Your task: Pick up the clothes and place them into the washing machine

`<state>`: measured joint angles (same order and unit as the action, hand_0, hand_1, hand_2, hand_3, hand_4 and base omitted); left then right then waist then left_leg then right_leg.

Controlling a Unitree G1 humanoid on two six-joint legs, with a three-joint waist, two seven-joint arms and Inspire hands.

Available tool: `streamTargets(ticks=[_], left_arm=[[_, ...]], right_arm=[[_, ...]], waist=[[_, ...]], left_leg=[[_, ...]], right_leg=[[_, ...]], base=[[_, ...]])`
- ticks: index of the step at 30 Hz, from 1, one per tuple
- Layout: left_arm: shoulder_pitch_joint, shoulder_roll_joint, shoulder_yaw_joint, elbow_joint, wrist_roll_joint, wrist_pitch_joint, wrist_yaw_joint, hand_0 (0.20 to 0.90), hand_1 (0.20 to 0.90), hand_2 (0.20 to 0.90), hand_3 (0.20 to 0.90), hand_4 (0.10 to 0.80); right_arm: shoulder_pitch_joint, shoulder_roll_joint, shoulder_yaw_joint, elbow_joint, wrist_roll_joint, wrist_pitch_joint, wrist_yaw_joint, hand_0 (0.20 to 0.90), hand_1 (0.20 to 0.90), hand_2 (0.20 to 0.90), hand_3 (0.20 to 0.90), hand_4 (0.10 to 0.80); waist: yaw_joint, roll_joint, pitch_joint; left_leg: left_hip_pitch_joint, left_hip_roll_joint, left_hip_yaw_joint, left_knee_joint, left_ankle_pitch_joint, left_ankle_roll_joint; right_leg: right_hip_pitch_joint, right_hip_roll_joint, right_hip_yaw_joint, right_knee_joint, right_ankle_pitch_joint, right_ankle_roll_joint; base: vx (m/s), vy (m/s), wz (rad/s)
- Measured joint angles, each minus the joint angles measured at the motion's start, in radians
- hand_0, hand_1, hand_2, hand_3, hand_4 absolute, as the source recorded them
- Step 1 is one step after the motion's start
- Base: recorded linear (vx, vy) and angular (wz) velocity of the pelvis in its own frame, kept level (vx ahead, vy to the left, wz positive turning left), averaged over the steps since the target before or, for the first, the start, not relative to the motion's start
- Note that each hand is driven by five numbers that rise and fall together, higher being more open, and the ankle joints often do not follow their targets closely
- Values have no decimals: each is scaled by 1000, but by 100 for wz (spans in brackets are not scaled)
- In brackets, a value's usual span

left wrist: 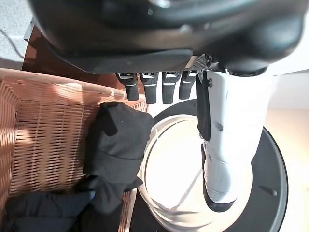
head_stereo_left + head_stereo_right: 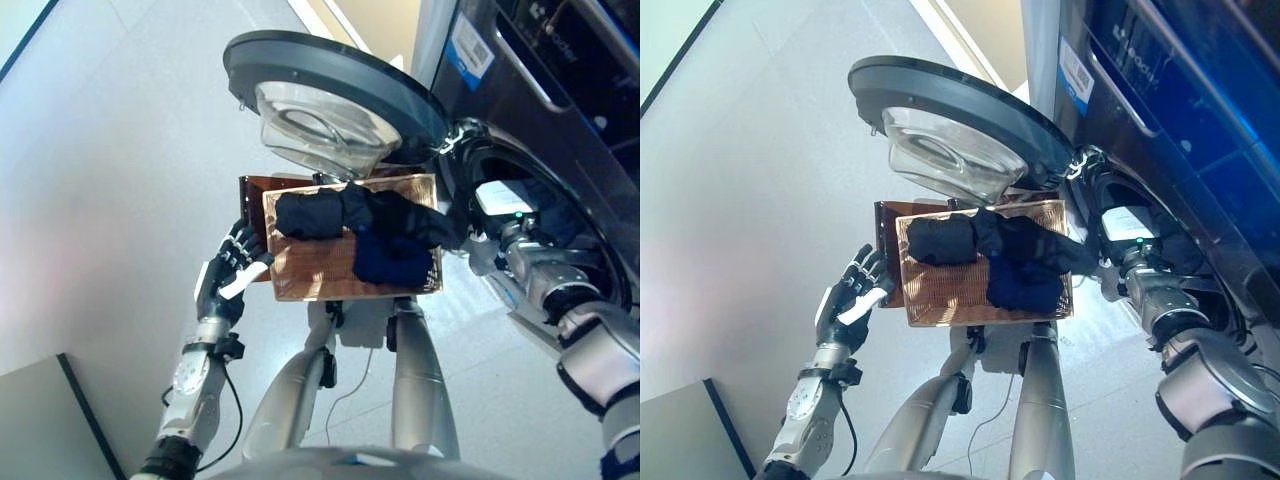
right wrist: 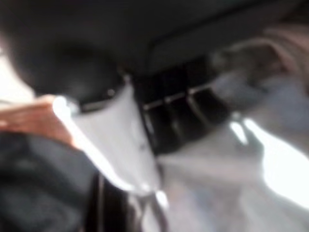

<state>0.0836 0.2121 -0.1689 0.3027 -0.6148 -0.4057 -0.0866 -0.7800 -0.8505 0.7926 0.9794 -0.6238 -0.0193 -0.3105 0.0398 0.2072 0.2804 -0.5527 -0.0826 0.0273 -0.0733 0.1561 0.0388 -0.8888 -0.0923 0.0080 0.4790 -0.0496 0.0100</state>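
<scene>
A wicker basket (image 2: 300, 285) stands on a dark brown stand (image 2: 252, 190) just below the washing machine's open round door (image 2: 330, 75). In the basket lie a rolled black garment (image 2: 310, 215), a second black one (image 2: 400, 215) draped over the right rim, and a navy piece (image 2: 392, 262). My left hand (image 2: 225, 275) is open at the basket's left side, apart from it, and its white-covered thumb (image 1: 227, 145) shows in the left wrist view. My right hand (image 2: 480, 252) is at the basket's right edge by the drum opening (image 2: 560, 230), near the draped black cloth (image 3: 34, 188).
The dark washing machine (image 2: 540, 60) fills the right side. Its door with a clear glass bowl (image 2: 320, 125) hangs over the basket's far edge. A grey panel (image 2: 50, 420) lies at the lower left on the pale floor.
</scene>
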Motion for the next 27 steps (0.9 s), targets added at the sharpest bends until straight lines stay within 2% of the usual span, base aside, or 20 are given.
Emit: streamTargets(ticks=[4, 9, 12, 13, 14, 16, 19, 20, 21, 22, 24, 25, 27], left_arm=[[2, 3, 12, 1, -1, 9, 1, 900, 900, 900, 900, 800], [1, 9, 17, 1, -1, 10, -2, 900, 900, 900, 900, 800], [1, 10, 31, 3, -1, 17, -1, 900, 900, 900, 900, 800], [1, 11, 37, 3, -1, 18, -1, 900, 900, 900, 900, 800], [-2, 10, 38, 3, -1, 19, -1, 900, 900, 900, 900, 800], [1, 12, 40, 1, 0, 17, -6, 900, 900, 900, 900, 800], [1, 14, 39, 17, -3, 26, -6, 900, 900, 900, 900, 800], [1, 17, 39, 18, -5, 28, -8, 900, 900, 900, 900, 800], [0, 19, 38, 20, -14, 29, -8, 900, 900, 900, 900, 800], [0, 22, 38, 20, -19, 29, -8, 900, 900, 900, 900, 800], [4, 34, 40, 23, -36, 28, -5, 900, 900, 900, 900, 800], [4, 44, 40, 34, -52, 27, -6, 900, 900, 900, 900, 800], [5, 42, 37, 42, -68, 27, -2, 900, 900, 900, 900, 800]], right_arm=[[5, -85, -9, -179, -60, 22, 25, 200, 200, 200, 200, 300], [25, -132, -16, -226, -118, 16, 50, 200, 200, 200, 200, 300], [30, -138, -11, -186, -147, 4, 51, 200, 200, 200, 200, 300], [32, -132, -6, -127, -149, -9, 45, 200, 200, 200, 200, 300], [-6, -98, 17, 18, -152, -28, 19, 200, 200, 200, 200, 300], [-8, -99, 23, 127, -147, -7, 31, 200, 200, 200, 200, 300], [-49, -28, -125, 388, 9, 11, 10, 200, 200, 200, 200, 300], [-54, -9, -287, 402, 130, 7, 4, 200, 200, 200, 200, 300], [-69, 5, -433, 407, 339, -44, -43, 200, 200, 200, 200, 300], [-75, 10, -500, 405, 442, -71, -58, 200, 200, 200, 200, 300], [-12, 62, -784, 271, 724, -141, -163, 200, 200, 200, 200, 300], [20, 101, -872, 220, 858, -195, -189, 200, 200, 200, 200, 300], [19, 128, -895, 229, 988, -213, -212, 200, 200, 200, 200, 300]], waist=[[2, -4, 7], [1, -5, 26], [4, -6, 32], [6, -6, 32], [9, -6, 32], [24, -8, 33], [33, -7, 33], [32, -8, 33], [32, -7, 33], [31, -7, 32], [22, -9, 33], [16, -9, 33], [16, -9, 33]], left_leg=[[-1, -2, 1, -1, -2, 3], [-2, -5, 3, -2, -3, 4], [-3, -7, 2, -3, -3, 4], [-3, -8, 2, -2, -2, 4], [-1, -9, -1, 0, -2, 5], [-1, -12, -1, 0, -2, 5], [2, -16, -3, 2, -2, 5], [2, -19, -2, 2, -1, 6], [4, -21, 1, 2, -1, 6], [4, -22, 2, 2, -1, 7], [9, -25, 8, 0, 0, 8], [16, -23, 12, -1, -2, 11], [32, -23, 14, -4, -4, 14]], right_leg=[[0, -1, 2, -2, 0, 1], [1, -4, 3, -10, 3, 6], [1, -7, 3, -11, 3, 7], [1, -9, 3, -11, 2, 8], [6, -11, 2, -12, 2, 9], [5, -12, 2, -11, 2, 10], [10, -16, 4, -11, 5, 14], [9, -18, 7, -13, 6, 18], [12, -20, 9, -15, 8, 21], [12, -21, 10, -17, 10, 24], [16, -20, 17, -24, 12, 27], [21, -18, 21, -27, 12, 27], [33, -15, 28, -23, 12, 28]], base=[[0, 0, 0], [0, 0, 0], [0, 0, 0], [0, 0, 0], [0, 0, 0], [0, 0, 0], [15, 6, -4], [49, 11, -12], [53, 5, -13], [50, 7, -14], [47, 27, -15], [40, 28, -9], [17, 13, -1]])
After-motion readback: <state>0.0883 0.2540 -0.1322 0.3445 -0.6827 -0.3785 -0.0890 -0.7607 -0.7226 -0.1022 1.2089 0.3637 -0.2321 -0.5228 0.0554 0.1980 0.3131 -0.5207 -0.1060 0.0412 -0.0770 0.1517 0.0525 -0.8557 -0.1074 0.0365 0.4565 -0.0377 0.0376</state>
